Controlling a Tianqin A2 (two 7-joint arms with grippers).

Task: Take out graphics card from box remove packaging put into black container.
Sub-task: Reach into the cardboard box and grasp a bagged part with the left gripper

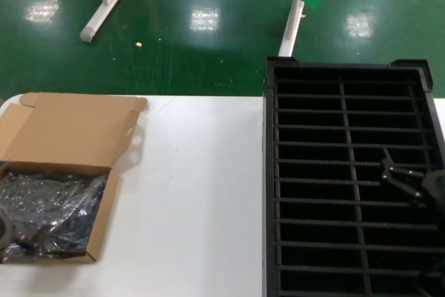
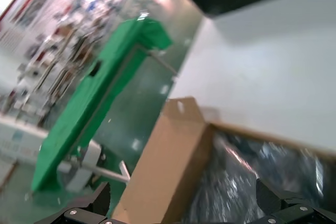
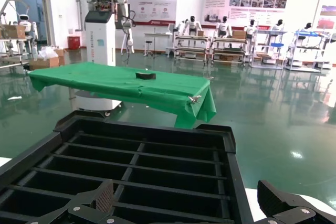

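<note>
The left gripper (image 1: 17,238) is above the box (image 1: 69,130), at the table's front left corner, its dark fingers over the shiny folds of the packaging (image 1: 59,210). In the left wrist view its two fingertips (image 2: 86,208) stand wide apart, with the crinkled bag (image 2: 252,166) between and under them; nothing is pinched between them. The bag fills the box from wall to wall (whatever lies inside it is hidden by the glare and creases, so the card cannot be made out). The box's lid flap (image 2: 168,166) is folded back and lies open toward the table's far left edge.

The right gripper (image 1: 407,179) hangs over the crate (image 1: 270,172), near its right wall and about midway along its length. In the right wrist view its fingertips (image 3: 100,200) are also spread wide and hold nothing; the ribbed slots of the crate (image 3: 142,156) stretch out ahead of them.

The crate takes up the right side of the table (image 1: 195,199), its long left wall running from the front edge to the far edge. A broad strip of bare white tabletop lies between it and the box, so the two are well apart. Beyond the table is a green floor (image 1: 208,46), and the right wrist view shows a green-draped bench (image 3: 126,85) behind the crate.
</note>
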